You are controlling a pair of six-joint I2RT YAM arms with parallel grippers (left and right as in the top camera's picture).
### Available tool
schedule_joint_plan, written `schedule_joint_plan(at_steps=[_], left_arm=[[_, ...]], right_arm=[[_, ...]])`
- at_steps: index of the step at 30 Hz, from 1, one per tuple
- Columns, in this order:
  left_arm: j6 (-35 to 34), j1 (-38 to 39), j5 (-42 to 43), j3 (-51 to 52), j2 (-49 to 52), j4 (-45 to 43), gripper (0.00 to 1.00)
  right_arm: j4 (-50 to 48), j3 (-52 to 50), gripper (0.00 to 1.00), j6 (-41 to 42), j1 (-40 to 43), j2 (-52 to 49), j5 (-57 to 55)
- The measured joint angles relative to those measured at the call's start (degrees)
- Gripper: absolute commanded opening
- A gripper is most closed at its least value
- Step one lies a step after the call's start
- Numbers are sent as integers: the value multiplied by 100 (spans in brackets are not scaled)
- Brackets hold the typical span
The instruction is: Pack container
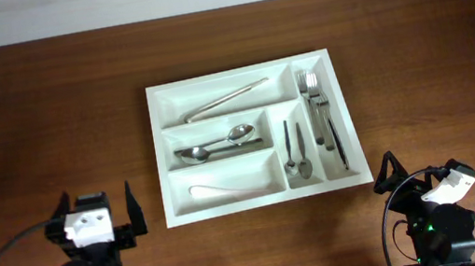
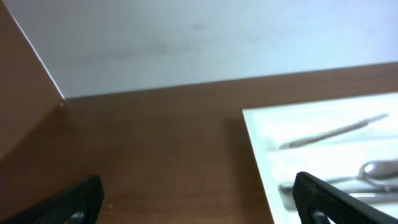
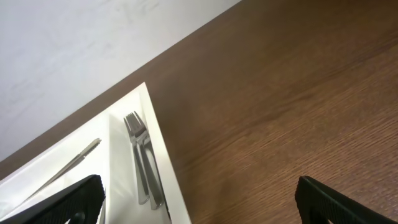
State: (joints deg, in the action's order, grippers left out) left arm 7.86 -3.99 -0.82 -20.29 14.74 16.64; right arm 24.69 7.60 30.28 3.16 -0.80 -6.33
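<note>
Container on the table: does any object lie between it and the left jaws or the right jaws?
Nothing visible does. Only bare table lies between the container and the left jaws, and likewise the right jaws. Both jaws stand open and empty. The cutlery all lies inside the container.

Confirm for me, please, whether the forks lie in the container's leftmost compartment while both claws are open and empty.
Not quite: the forks lie in the rightmost narrow compartment of the container, as the overhead view shows. The rest stands: the left claw and the right claw are both open and empty.
</note>
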Motion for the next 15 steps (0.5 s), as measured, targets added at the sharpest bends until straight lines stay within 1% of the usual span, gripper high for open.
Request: schedule_joint_plan(at_steps=[15], left_arm=[[0, 2, 26, 1320, -1145, -282, 99]], right_arm=[[2, 0, 99, 0, 0, 0, 0]])
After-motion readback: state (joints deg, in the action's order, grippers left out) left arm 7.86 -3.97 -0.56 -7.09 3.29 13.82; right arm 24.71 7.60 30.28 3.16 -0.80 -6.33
